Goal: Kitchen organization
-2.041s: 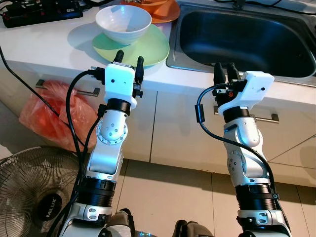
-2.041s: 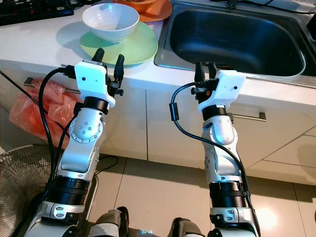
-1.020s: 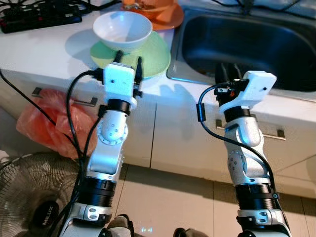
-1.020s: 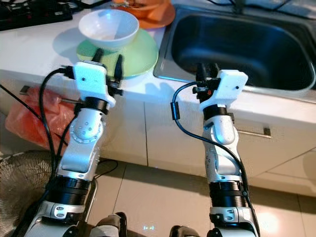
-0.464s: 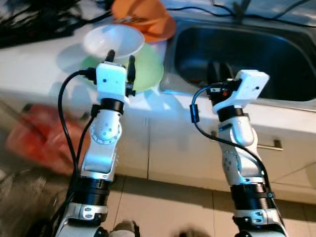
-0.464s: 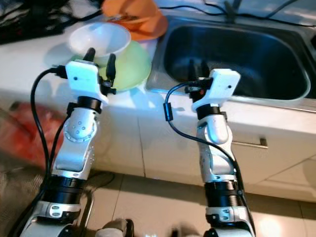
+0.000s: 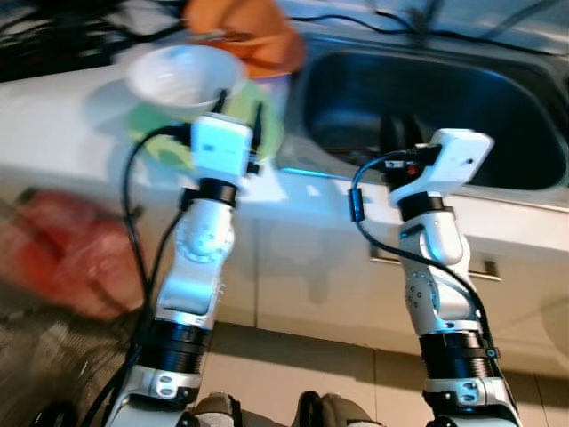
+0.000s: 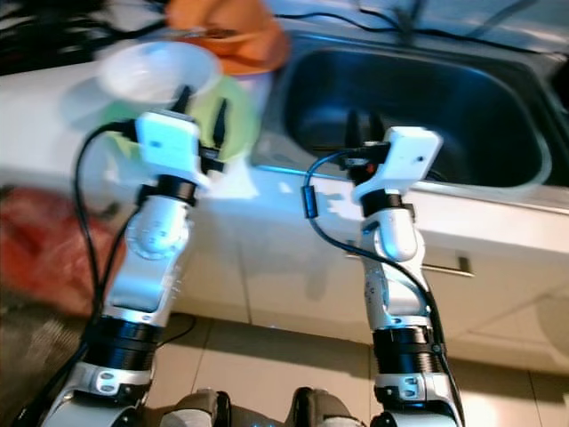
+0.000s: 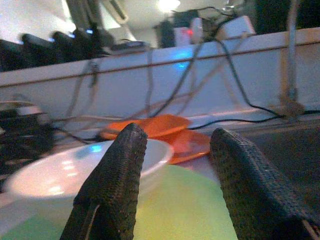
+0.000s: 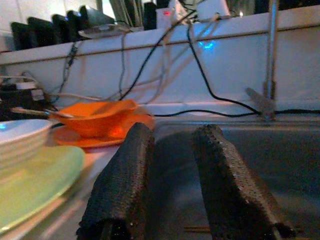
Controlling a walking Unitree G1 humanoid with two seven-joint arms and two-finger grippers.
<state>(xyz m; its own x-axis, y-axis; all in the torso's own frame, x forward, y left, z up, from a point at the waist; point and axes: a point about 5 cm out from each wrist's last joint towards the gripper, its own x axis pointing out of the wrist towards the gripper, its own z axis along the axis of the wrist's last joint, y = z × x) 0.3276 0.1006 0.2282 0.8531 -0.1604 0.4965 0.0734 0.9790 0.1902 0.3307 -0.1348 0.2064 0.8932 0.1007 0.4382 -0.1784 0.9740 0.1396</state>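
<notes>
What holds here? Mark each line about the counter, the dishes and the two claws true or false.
1. The white bowl sits on the green plate. True.
2. The left claw grips the white bowl. False: its fingers are open, holding nothing, short of the bowl.
3. The orange dishes lie inside the sink. False: they rest on the counter beside it.
4. The right claw points toward the sink, fingers apart. True.
5. A red bag is in front of the cabinets at the robot's left. True.

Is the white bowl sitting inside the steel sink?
No, the white round bowl sits on the light green plate on the white counter, beside the dark steel sink.
</notes>
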